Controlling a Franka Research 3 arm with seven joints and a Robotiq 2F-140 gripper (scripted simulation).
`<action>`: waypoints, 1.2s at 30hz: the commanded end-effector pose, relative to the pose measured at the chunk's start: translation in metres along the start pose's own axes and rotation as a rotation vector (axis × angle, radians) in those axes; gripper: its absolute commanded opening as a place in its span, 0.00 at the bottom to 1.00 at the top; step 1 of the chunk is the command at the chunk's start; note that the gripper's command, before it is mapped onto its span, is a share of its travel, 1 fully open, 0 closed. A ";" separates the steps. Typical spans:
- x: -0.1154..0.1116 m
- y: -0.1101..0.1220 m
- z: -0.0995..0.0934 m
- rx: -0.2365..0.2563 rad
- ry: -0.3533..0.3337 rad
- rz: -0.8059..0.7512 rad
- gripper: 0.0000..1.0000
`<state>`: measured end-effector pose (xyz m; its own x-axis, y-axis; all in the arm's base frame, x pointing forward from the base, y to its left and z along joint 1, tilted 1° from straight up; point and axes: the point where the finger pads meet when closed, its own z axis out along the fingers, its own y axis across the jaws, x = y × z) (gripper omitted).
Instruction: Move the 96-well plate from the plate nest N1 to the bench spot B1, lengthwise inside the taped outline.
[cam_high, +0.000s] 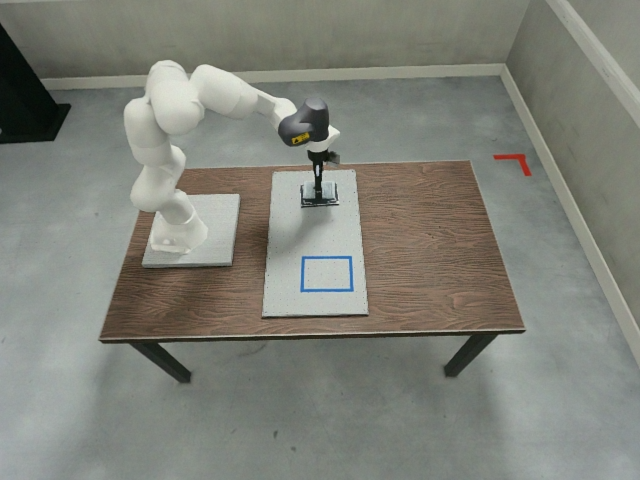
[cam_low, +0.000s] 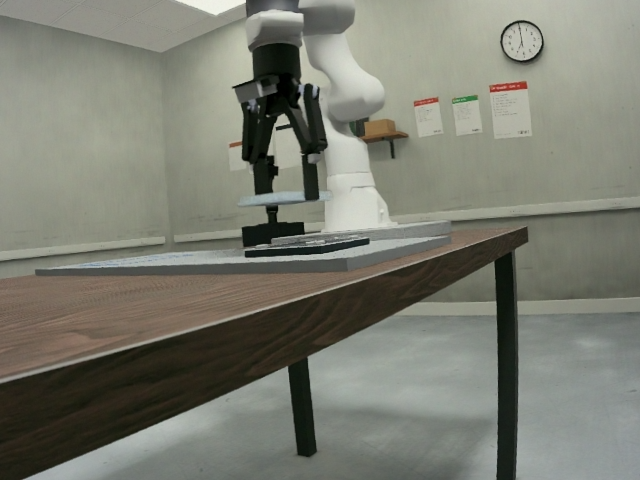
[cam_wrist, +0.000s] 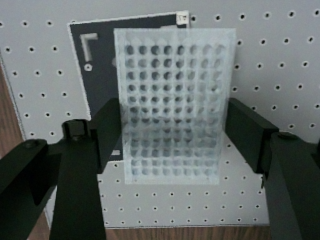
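The translucent pale-blue 96-well plate (cam_wrist: 174, 105) hangs in the air above the flat black plate nest (cam_wrist: 95, 65), held level in the exterior view. A small white label sits at the nest's corner (cam_wrist: 183, 18), but its writing is too small to read. The black two-finger gripper (cam_wrist: 172, 135) stands about half open and pinches the plate by its two long sides. In the wrist view the plate's long axis runs away from the camera. The blue taped outline (cam_high: 326, 273) lies well apart, at the near end of the grey perforated board (cam_high: 289, 289).
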<state>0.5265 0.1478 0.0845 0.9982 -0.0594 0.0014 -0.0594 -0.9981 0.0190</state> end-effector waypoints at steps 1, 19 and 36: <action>0.003 0.010 0.000 0.006 0.005 -0.008 0.60; 0.007 0.064 0.002 0.006 0.005 -0.008 0.60; 0.012 0.113 0.003 0.006 0.005 -0.008 0.60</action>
<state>0.5297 0.0419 0.0828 0.9954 -0.0959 0.0014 -0.0959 -0.9952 0.0192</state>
